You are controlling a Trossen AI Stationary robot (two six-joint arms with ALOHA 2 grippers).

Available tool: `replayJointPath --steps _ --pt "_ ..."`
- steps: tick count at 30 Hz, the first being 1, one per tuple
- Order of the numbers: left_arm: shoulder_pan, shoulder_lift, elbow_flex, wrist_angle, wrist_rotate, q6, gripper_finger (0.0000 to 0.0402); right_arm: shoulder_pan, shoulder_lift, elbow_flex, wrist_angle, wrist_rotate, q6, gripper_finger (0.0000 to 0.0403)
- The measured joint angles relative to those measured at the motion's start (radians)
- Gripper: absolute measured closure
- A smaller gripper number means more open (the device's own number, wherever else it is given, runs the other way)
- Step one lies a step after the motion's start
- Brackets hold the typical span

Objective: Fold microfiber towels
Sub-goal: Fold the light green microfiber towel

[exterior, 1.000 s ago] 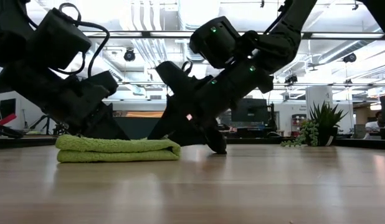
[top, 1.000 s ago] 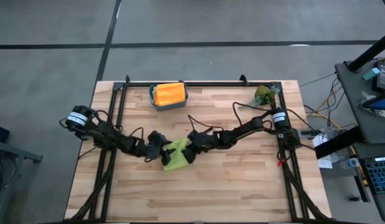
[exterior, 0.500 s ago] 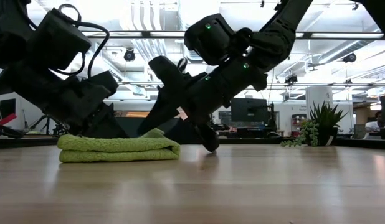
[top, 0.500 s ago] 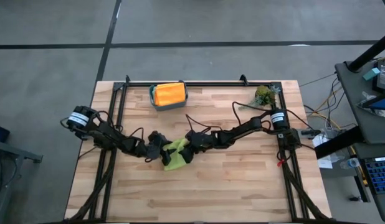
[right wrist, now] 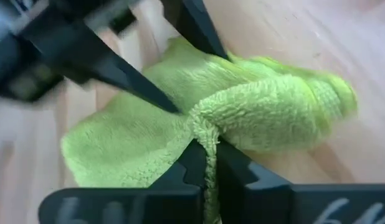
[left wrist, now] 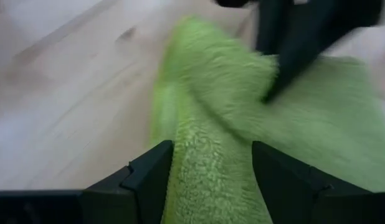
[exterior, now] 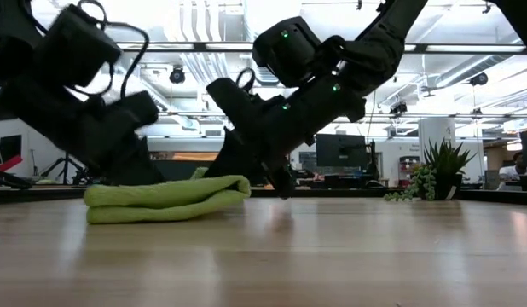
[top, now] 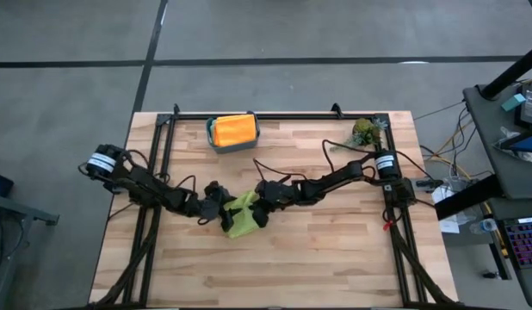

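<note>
We find the lime green towel lying folded near the middle of the counter, slightly left of centre, with both arms converged on it from opposite sides. In the high view its long axis runs obliquely, from far-right to near-left. The right gripper meets it at the right-hand edge: the right wrist view shows its jaws shut on a pinch of the towel's top layer, the pile bunched into a ridge between them. The left gripper meets it from the left, its jaws standing wide with a raised fold of the towel lying between them; we cannot tell whether the pads press the cloth or merely flank it. The low view shows the towel as a double thickness, flat on the counter at the left end and lifted slightly at the right end where it is pinched. We judge that the coming move turns on this: the held edge lies on the right arm's side, and the free length of cloth runs leftward from those jaws toward the left gripper. A second towel, orange, sits in the teal bin at the far edge, well apart.
</note>
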Motion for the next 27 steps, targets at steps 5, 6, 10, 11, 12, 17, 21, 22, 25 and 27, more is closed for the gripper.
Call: replayJointPath --steps 5,6,10,11,12,17,21,22,25,27 --pt "0.002 -0.145 0.001 -0.088 0.083 0.121 0.0196 0.010 -0.057 0.000 -0.107 0.002 -0.211 0.0393" --pt "0.002 -0.167 0.001 -0.089 0.101 0.151 0.0196 0.010 -0.070 0.000 -0.129 0.002 -0.256 0.0393" --pt "0.007 -0.248 0.002 -0.085 0.122 0.279 0.0196 0.022 -0.117 0.000 -0.196 0.003 -0.484 0.0394" --pt "0.012 -0.261 0.002 -0.088 0.122 0.298 0.0196 0.027 -0.124 0.000 -0.199 0.005 -0.531 0.0394" --pt "0.020 -0.270 0.002 -0.087 0.121 0.311 0.0196 0.030 -0.128 0.000 -0.199 0.005 -0.568 0.0394" --pt "0.076 -0.260 0.002 -0.084 0.117 0.326 0.0196 0.037 -0.131 0.000 -0.206 0.017 -0.696 0.0394" --pt "0.112 -0.247 0.001 -0.089 0.119 0.309 0.0196 0.035 -0.131 0.000 -0.211 0.039 -0.708 0.0394" --pt "0.121 -0.253 0.001 -0.087 0.146 0.308 0.0196 0.035 -0.131 0.000 -0.212 0.039 -0.709 0.0394" --pt "0.159 -0.273 0.001 -0.085 0.293 0.308 0.0196 0.036 -0.131 0.000 -0.212 0.038 -0.718 0.0394" --pt "0.180 -0.273 0.001 -0.085 0.365 0.310 0.0196 0.036 -0.131 0.000 -0.212 0.038 -0.717 0.0394"
